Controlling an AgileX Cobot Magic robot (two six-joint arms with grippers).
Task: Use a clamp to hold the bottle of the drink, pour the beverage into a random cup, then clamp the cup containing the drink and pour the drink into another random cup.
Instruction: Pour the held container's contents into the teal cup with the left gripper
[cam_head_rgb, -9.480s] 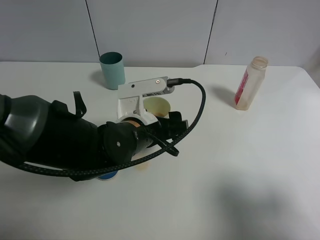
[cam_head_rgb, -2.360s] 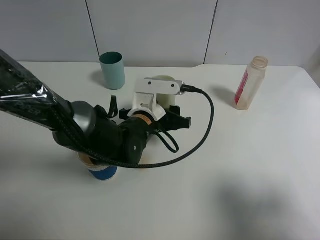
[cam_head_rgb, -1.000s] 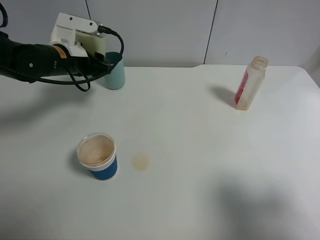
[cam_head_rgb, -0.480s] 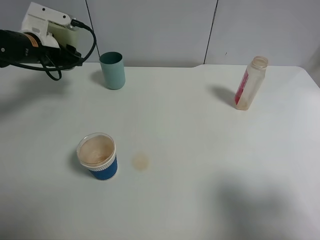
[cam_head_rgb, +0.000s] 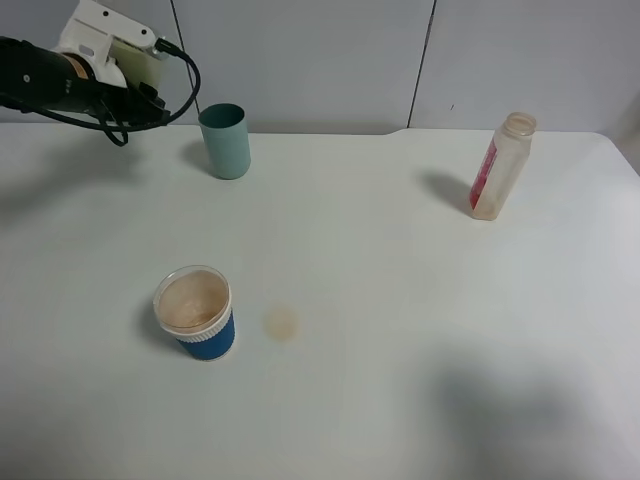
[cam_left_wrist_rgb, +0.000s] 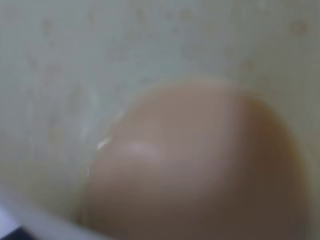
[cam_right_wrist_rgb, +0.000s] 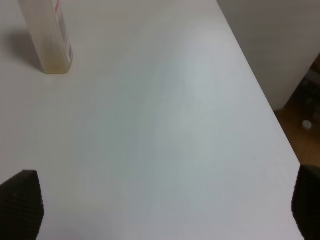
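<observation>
My left gripper (cam_head_rgb: 135, 88) hangs in the air at the far left back, shut on the pale yellow-green cup (cam_head_rgb: 142, 62). The left wrist view is filled by that cup's inner wall (cam_left_wrist_rgb: 75, 60), with pinkish-brown beverage (cam_left_wrist_rgb: 190, 165) at its bottom. A blue cup with a white rim (cam_head_rgb: 196, 315) stands at the front left and holds beverage (cam_head_rgb: 190, 300). The teal cup (cam_head_rgb: 225, 140) stands at the back, right of my left gripper. The bottle (cam_head_rgb: 499, 166) (cam_right_wrist_rgb: 47, 35) stands upright at the back right. My right gripper (cam_right_wrist_rgb: 162, 205) is open above bare table, apart from the bottle.
A small brownish stain (cam_head_rgb: 282, 322) lies on the white table right of the blue cup. The table's right edge (cam_right_wrist_rgb: 260, 85) runs close to my right gripper, with the floor beyond it. A grey wall stands behind the table.
My left gripper, with the yellow-green cup in it, has drawn away leftward, then edged slightly back right. Seconds earlier it was low beside the blue cup.
</observation>
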